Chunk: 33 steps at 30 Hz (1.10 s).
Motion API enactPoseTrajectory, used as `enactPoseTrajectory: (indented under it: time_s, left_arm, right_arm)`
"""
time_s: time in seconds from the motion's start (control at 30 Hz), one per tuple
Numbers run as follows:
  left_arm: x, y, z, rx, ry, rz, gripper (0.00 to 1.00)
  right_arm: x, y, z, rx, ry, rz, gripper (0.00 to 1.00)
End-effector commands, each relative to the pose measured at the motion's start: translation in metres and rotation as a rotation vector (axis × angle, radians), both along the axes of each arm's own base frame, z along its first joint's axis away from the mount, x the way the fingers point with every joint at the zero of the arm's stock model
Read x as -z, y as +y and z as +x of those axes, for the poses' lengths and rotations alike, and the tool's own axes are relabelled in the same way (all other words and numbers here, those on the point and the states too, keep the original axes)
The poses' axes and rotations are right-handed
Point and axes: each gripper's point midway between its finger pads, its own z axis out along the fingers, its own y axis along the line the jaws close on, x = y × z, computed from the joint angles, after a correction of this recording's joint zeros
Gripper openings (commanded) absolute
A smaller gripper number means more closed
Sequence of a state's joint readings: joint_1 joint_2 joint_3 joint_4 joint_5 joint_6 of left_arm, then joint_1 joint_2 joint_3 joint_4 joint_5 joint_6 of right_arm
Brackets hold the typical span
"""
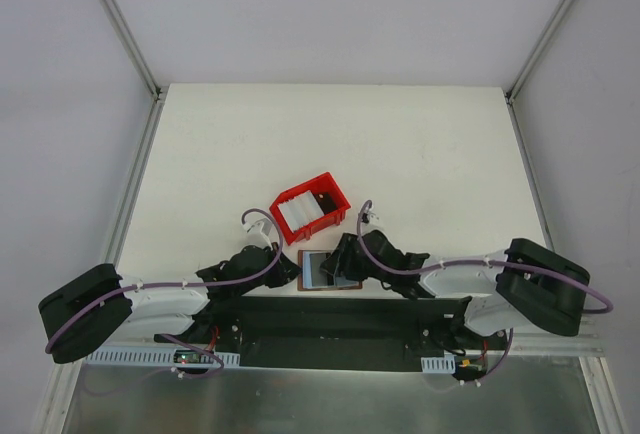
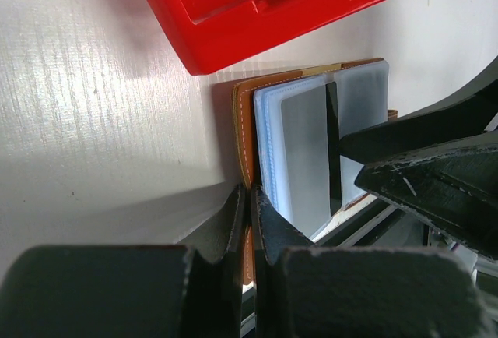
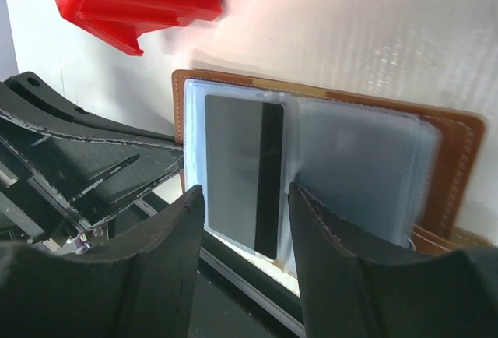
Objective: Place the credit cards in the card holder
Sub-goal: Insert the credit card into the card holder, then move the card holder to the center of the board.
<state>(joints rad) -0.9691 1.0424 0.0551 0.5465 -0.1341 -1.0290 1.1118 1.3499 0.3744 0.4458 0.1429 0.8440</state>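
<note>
The fingers (image 2: 229,225) of the left gripper (image 2: 250,198) are pressing together on the stitched left edge of the small flat brown leather-like card holder (image 2: 243,112), pinning that edge between them. The card holder is lying open on the white table (image 1: 300,134), showing its pale grey-blue clear sleeves upward.

The fingers (image 3: 191,229) of the right gripper (image 3: 245,202) are standing apart, straddling the near end of a thin grey rectangular credit card (image 3: 233,167) with a black stripe along one long side. That card is lying flat on the card holder's left-hand sleeves; whether the pads are touching its edges cannot be told.

Both grippers are meeting over the card holder at the near edge of the table, the left one at its left side and the right one reaching in from the right. Just beyond the card holder, the red open-topped plastic tray (image 1: 338,194) is sitting at an angle, holding pale whitish cards (image 1: 298,214).
</note>
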Motion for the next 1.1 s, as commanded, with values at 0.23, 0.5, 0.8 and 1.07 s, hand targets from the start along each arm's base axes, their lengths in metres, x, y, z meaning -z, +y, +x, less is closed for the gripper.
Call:
enactPoseTrajectory:
  time_s: [0.23,0.5,0.8,1.07]
  left_arm:
    - [0.032,0.023,-0.014,0.017,0.04,0.127,0.0]
    - [0.031,0.03,-0.013,-0.009,0.048,0.155,0.0]
    - [0.022,0.046,-0.014,-0.046,0.033,0.179,0.0]
    - [0.009,0.039,-0.011,-0.037,0.031,0.174,0.0]
  right_arm:
    - [0.003,0.042,-0.01,-0.154,0.02,-0.058,0.31]
    - [-0.011,0.031,-0.002,-0.12,-0.035,-0.137,0.41]
    - [-0.08,0.002,0.016,-0.146,-0.216,-0.234,0.57]
    - [-0.126,0.001,0.054,-0.185,-0.25,-0.235,0.63]
